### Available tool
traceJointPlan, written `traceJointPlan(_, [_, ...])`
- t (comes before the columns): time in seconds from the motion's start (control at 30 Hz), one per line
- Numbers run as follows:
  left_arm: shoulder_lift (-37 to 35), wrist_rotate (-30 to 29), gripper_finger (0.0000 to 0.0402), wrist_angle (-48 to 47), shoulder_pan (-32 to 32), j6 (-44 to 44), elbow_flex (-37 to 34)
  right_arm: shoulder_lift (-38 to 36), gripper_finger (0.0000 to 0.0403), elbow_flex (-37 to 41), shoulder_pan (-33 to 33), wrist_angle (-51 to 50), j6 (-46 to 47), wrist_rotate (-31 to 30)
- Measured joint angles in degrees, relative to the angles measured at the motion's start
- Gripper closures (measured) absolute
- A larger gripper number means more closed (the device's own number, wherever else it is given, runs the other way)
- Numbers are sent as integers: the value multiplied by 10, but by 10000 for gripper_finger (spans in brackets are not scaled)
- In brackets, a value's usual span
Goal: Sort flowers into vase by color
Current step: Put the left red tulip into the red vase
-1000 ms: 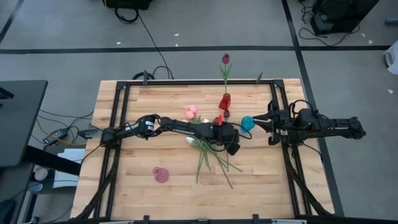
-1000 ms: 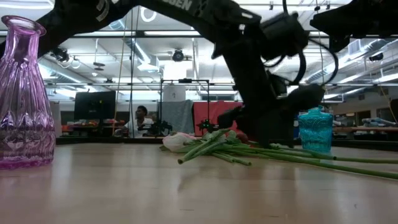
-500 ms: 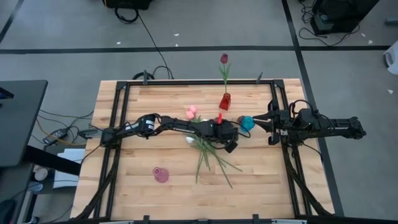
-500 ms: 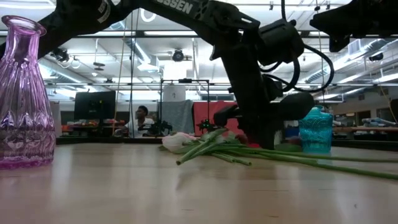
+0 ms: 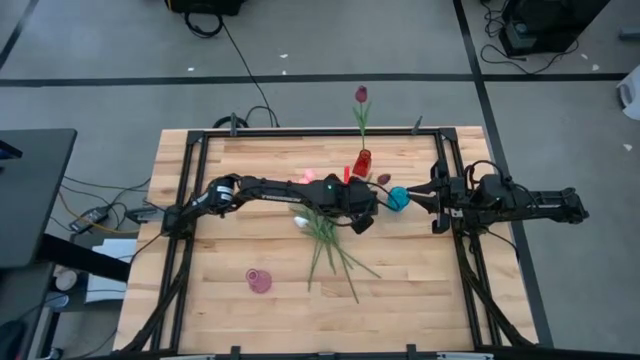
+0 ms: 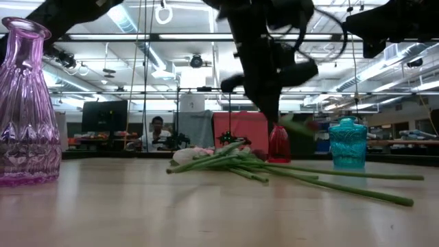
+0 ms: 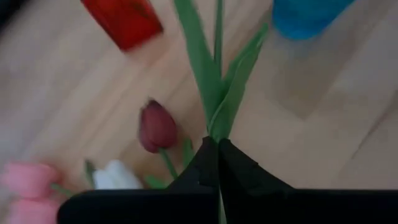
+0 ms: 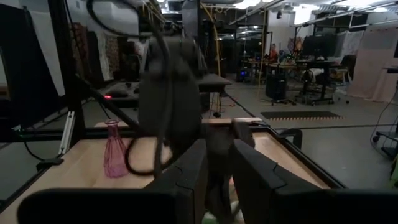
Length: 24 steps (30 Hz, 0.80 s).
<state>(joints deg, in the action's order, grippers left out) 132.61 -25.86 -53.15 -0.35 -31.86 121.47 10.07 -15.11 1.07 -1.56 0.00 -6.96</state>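
My left gripper (image 5: 362,219) hangs over the table's middle, shut on the green stem of one flower (image 7: 217,81). A dark red bud (image 5: 383,180) shows between the red vase (image 5: 362,162) and the blue vase (image 5: 398,198). More flowers (image 5: 330,245) lie in a heap on the table, with pink (image 7: 18,180), white (image 7: 115,177) and dark red (image 7: 157,126) heads. One dark red flower (image 5: 362,94) stands in the red vase. My right gripper (image 5: 418,200) waits just right of the blue vase, fingers a little apart, with nothing between them. My left gripper pinches the flower's stem (image 7: 217,132) between its two shut fingers, just below where the leaves fan out. The fingers come from above, slanting toward the vases. The leafy end (image 6: 295,127) is lifted clear of the table; the stem's other end is hidden by the gripper.
A pink vase (image 5: 259,281) stands alone near the front left. A black frame (image 5: 190,200) runs around the tabletop. Bare wood lies at the near right (image 5: 420,300). A person (image 6: 156,130) sits in the room far behind the table.
My left gripper has shut on a stem in the heap, then risen and drawn back toward the far edge and a little left. The held flower's leafy end has come up off the table. The heap of stems has slid slightly left.
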Motion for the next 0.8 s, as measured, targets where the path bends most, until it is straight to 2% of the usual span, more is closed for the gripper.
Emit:
traceJointPlan(0.17, [-32,-67,401,8,2,47,0,0,318,0,1,-4,5,13])
traceJointPlan(0.53, [-48,-46,401,88,40,137,-1,0,318,0,10,-33,32,29])
traceJointPlan(0.8, [-63,-22,401,246,46,200,-81,0,318,0,31,-43,55,102])
